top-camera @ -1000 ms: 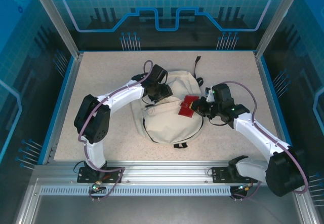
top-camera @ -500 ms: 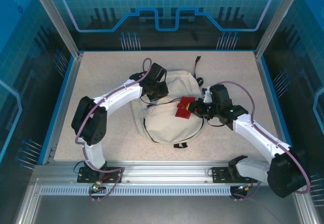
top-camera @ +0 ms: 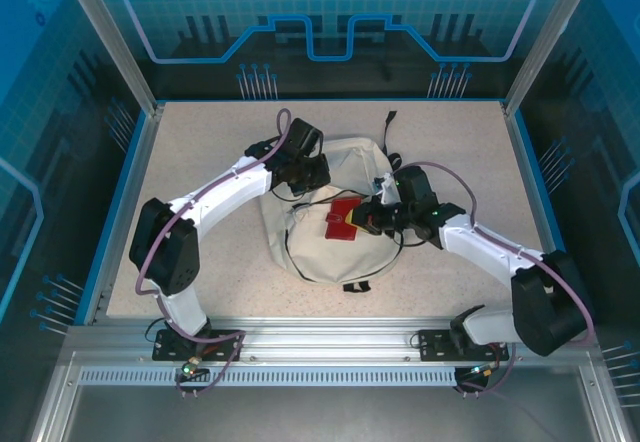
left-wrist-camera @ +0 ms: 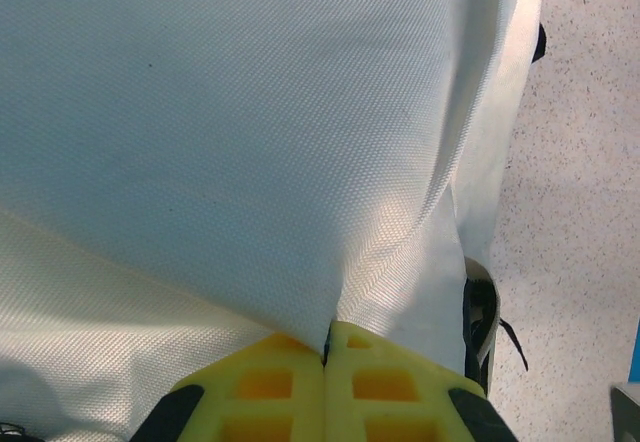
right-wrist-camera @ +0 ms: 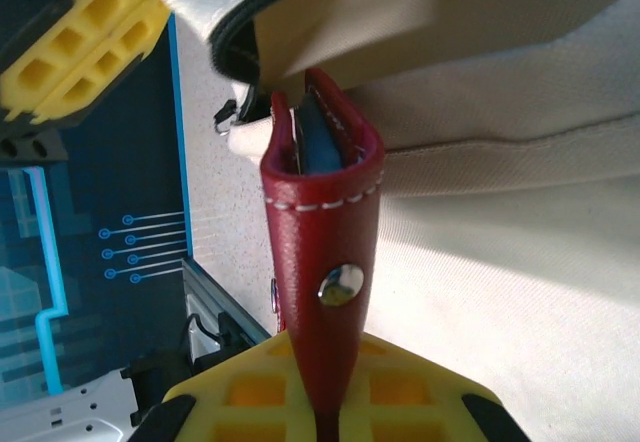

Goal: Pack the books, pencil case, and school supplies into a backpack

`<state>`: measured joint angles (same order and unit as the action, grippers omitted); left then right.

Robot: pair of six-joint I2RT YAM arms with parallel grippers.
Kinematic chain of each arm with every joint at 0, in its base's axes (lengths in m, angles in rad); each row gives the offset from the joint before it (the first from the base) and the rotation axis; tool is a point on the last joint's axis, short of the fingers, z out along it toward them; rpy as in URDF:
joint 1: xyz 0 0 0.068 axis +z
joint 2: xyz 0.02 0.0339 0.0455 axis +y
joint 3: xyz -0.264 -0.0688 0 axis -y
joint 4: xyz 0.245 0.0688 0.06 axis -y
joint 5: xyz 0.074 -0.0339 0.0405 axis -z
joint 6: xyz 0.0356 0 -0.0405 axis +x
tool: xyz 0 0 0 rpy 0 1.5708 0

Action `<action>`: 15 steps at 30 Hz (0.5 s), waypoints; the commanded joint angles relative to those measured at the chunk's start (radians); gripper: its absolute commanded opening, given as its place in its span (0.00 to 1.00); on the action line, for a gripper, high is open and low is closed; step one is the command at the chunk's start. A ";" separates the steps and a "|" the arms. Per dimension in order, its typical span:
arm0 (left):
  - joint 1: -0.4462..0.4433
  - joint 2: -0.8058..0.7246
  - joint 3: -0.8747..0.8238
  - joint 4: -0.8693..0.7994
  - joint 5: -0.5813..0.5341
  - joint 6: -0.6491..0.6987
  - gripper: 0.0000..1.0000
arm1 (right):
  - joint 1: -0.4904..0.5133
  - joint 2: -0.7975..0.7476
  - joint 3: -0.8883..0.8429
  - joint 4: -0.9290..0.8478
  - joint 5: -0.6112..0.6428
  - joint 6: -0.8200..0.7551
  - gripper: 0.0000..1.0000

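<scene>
The cream backpack (top-camera: 335,247) lies in the middle of the table. My left gripper (top-camera: 309,183) is at its back left part, shut on a raised fold of its fabric (left-wrist-camera: 390,252); the yellow fingers (left-wrist-camera: 270,382) meet with the cloth between them. My right gripper (top-camera: 369,219) is shut on a red leather pencil case (top-camera: 342,220) held over the backpack's top. In the right wrist view the pencil case (right-wrist-camera: 325,232) points at the dark zipper opening (right-wrist-camera: 262,17), something blue showing in its end. The books are out of view.
A black strap end (top-camera: 389,122) trails behind the backpack and a black tab (top-camera: 355,286) sits at its near edge. Bare speckled tabletop (top-camera: 195,152) lies on the left, bounded by a blue rim (top-camera: 118,212). A metal rail (top-camera: 330,337) runs along the front.
The left gripper has shut on the backpack's fabric and lifted it slightly. The right gripper has carried the red pencil case leftward over the backpack.
</scene>
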<state>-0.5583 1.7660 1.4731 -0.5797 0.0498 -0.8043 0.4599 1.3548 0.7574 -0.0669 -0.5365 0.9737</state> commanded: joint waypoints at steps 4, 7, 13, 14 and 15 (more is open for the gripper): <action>0.004 -0.060 0.026 0.020 0.060 0.039 0.00 | -0.063 0.068 0.027 0.132 -0.007 0.118 0.05; 0.003 -0.057 0.020 0.023 0.070 0.038 0.00 | -0.078 0.073 0.014 0.172 0.054 0.169 0.05; 0.006 -0.046 0.017 0.029 0.090 0.036 0.00 | -0.072 0.124 -0.012 0.329 0.165 0.308 0.05; 0.005 -0.042 0.015 0.030 0.091 0.034 0.00 | -0.065 0.141 -0.011 0.377 0.182 0.331 0.05; 0.005 -0.039 0.014 0.032 0.094 0.031 0.00 | -0.059 0.157 -0.004 0.398 0.199 0.350 0.05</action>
<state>-0.5507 1.7660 1.4731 -0.5705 0.0803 -0.8021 0.3943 1.4715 0.7551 0.1730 -0.4419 1.2236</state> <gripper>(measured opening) 0.068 0.075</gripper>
